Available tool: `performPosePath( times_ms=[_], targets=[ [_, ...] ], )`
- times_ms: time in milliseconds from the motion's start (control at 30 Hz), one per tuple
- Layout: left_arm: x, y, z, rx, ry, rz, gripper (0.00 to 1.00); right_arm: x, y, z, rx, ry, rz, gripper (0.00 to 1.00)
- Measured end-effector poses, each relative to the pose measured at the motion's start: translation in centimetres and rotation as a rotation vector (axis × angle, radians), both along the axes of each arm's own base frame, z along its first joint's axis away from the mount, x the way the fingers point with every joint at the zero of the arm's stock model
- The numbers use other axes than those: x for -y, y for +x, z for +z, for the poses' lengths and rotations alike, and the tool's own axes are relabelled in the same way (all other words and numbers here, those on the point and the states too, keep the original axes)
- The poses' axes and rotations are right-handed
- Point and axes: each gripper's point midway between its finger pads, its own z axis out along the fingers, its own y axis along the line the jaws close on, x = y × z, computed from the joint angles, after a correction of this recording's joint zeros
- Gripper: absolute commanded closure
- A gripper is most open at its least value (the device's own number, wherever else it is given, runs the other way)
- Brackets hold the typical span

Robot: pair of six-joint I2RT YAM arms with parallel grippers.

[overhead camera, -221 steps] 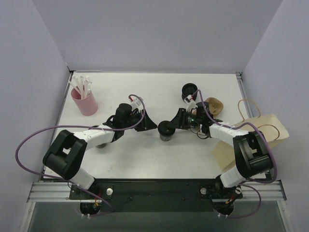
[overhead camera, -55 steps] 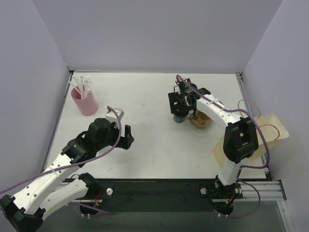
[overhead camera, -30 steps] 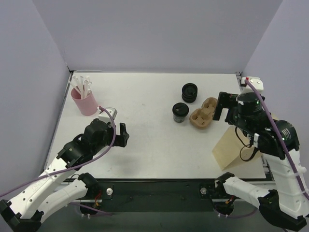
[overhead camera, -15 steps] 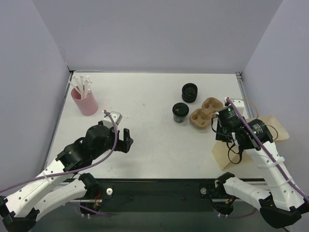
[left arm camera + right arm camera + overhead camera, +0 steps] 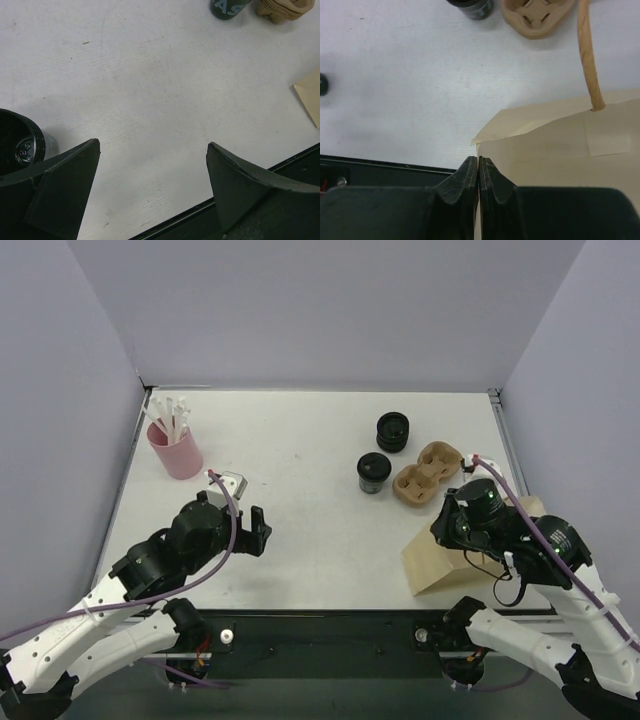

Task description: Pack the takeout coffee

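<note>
Now that the right gripper, clamped on the edge of the brown paper bag, has dragged it further onto the table, packing looks close, though the takeout coffee, small, black, lidded, sits upright just beside the cardboard carrier, and the left gripper gapes empty.

Overhead camera looks down from behind the arms. Both close wrist views share the takeout coffee, ahead of left pincer and right pincer.
</note>
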Motion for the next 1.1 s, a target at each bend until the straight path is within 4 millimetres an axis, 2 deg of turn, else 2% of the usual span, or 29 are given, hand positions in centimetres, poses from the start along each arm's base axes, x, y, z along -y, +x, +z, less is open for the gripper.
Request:
performPosePath(
  times_ms=[100,300,367,567,767,900,1067,1100],
  targets=[
    [-0.5,0.1,0.2,0.014,0.001,0.024,0.03,-2.7,-0.1,-0.6,-0.011,0.071,0.041,0.93],
    [-1.6,0.4,0.2,0.026,0.020,0.077,0.03,-10.6,1.3,0.5,0.022,0.159,0.149,0.92],
    [-2.1,0.5,0.2,0.030,0.030,0.099,0.03,-14.0,2.6,0.8,0.035,0.176,0.163,0.92],
    [-3.7,0.7,0.2,0.040,0.047,0.179,0.03,-20.9,6.1,0.5,0.058,0.216,0.158,0.92],
    [-5.7,0.4,1.7,0.096,-0.005,0.257,0.03,-27.9,10.1,1.6,0.100,0.296,0.149,0.90],
    [-7.1,0.1,3.0,0.146,-0.061,0.303,0.03,-30.6,11.7,1.8,0.115,0.336,0.139,0.73],
    [-7.5,0.1,3.3,0.156,-0.071,0.322,0.03,-31.5,12.4,1.7,0.118,0.352,0.132,0.59],
    [-7.4,0.1,3.2,0.154,-0.067,0.322,0.03,-31.4,12.5,1.8,0.119,0.355,0.129,0.52]
  ],
)
